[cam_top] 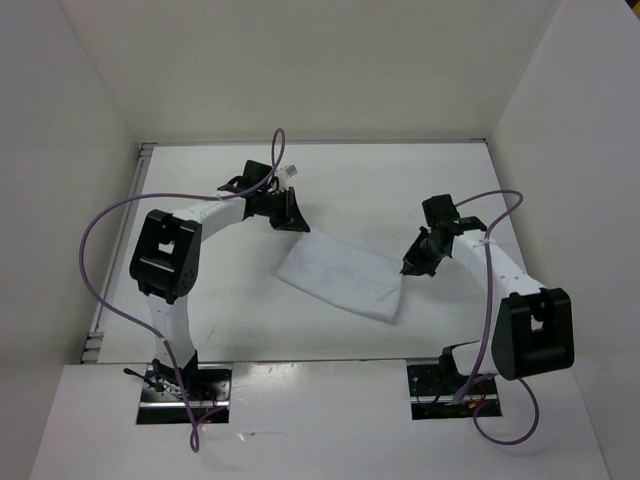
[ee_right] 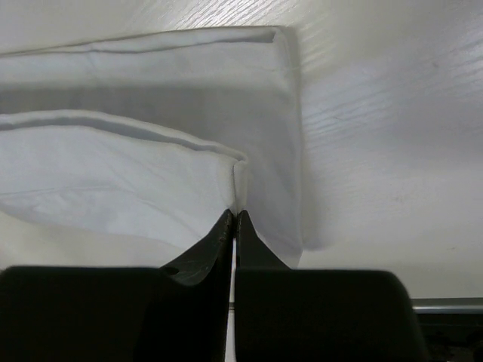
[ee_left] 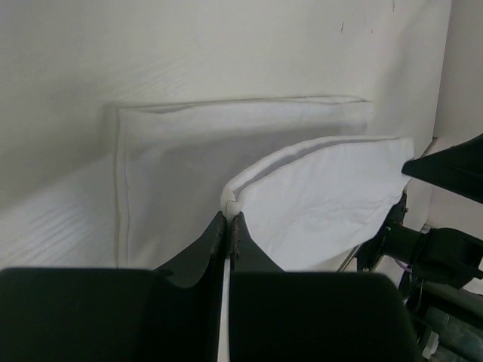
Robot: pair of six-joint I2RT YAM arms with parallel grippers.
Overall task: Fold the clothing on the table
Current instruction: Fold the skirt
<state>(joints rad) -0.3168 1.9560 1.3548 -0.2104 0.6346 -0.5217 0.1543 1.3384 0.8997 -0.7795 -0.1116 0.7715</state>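
Observation:
The clothing (cam_top: 345, 278) is a thin white garment lying slantwise in the middle of the table (cam_top: 220, 310). My left gripper (cam_top: 293, 222) is shut on its upper left corner and my right gripper (cam_top: 408, 268) is shut on its right corner. In the left wrist view the pinched hem (ee_left: 232, 205) rises as a curled flap of the clothing (ee_left: 324, 196) above a flat layer (ee_left: 173, 173). From the right wrist camera, the pinched corner (ee_right: 238, 181) of the clothing (ee_right: 113, 181) is lifted over the flat layer (ee_right: 151, 75) below.
A thin metal rail (cam_top: 118, 255) runs along the table's left edge. White walls (cam_top: 300, 60) stand close round the table at back and sides. Purple cables (cam_top: 95, 240) loop beside both arms. The arm bases (cam_top: 180, 390) sit at the near edge.

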